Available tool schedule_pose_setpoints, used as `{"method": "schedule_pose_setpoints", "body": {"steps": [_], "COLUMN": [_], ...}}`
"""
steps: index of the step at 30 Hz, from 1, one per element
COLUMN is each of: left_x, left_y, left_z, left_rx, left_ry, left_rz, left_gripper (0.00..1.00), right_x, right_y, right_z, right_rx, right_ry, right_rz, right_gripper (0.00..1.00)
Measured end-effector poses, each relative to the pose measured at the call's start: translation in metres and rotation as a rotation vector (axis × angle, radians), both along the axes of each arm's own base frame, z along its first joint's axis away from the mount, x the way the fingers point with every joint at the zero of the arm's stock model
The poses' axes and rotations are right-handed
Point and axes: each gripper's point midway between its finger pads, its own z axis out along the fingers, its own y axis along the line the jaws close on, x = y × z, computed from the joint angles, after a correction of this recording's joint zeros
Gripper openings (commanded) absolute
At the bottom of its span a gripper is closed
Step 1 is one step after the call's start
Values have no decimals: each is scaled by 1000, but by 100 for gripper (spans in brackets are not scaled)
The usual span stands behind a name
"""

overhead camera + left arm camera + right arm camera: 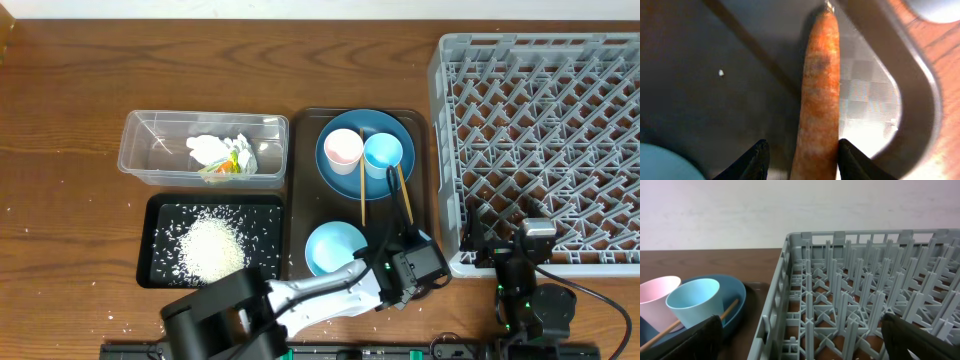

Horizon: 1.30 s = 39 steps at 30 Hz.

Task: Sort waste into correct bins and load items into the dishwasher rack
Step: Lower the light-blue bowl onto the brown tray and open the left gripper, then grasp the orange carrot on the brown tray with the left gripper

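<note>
Fingers of the left gripper (pixel 802 146) are straddling the carrot piece (pixel 820 90), jaws parted. One finger is pressing against the carrot's side while a dark gap is showing between the other finger and the carrot, so nothing is being clamped. The carrot is lying flat on the brown serving tray (pixel 740 75), close to that tray's rounded near right corner. A single rice grain (pixel 721 73) is resting on the tray floor beside it.

Just beside the gripper, the pale bowl (pixel 335 248) is sitting in the tray's near half. Further back on the same tray, the blue plate (pixel 380 125) is carrying the pink cup (pixel 343 148) and the light-blue cup (pixel 383 153), standing side by side. The two chopsticks (pixel 362 185) are leaning from the plate toward the near edge.

Toward the desk's left side, the black tray (pixel 160 215) is holding a heap of rice (pixel 212 248). Behind it, the clear tub (pixel 150 150) is holding the crumpled paper with its green-yellow wrapper (pixel 225 155).

Along the desk's right edge the dishwasher rack (pixel 540 130) is standing, nothing showing among its pegs. The right gripper (pixel 535 238) is hovering at the rack's near edge, jaws spread wide and gripping nothing.
</note>
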Motion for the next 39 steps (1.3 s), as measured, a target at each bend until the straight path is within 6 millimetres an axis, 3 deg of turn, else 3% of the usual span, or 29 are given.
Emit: {"method": "schedule_pose_setpoints", "body": {"steps": [6,15,18,23,25,28,34,39], "left_x": [0,1,2,0,0,9,31,42], "left_y": [0,-1,-5,4,25,67,173,230], "left_z": [-3,5,31,107,134,154,163,160], "left_rx": [5,-13,-71,-216,-234,-197,-35,50], "left_ry": [1,-6,-29,-87,-114,-147,-163,-145], "left_rz": [2,-3,-3,1,25,121,467,700], "left_gripper": [26,21,19,19,14,9,7,7], "right_x": [0,0,0,0,0,0,0,0], "right_y": [0,0,0,0,0,0,0,0], "right_z": [0,0,0,0,0,0,0,0], "right_rx": [0,0,0,0,0,0,0,0], "right_ry": [0,0,0,0,0,0,0,0], "right_rz": [0,0,0,0,0,0,0,0], "right_gripper": [99,99,99,99,99,99,99,99]}}
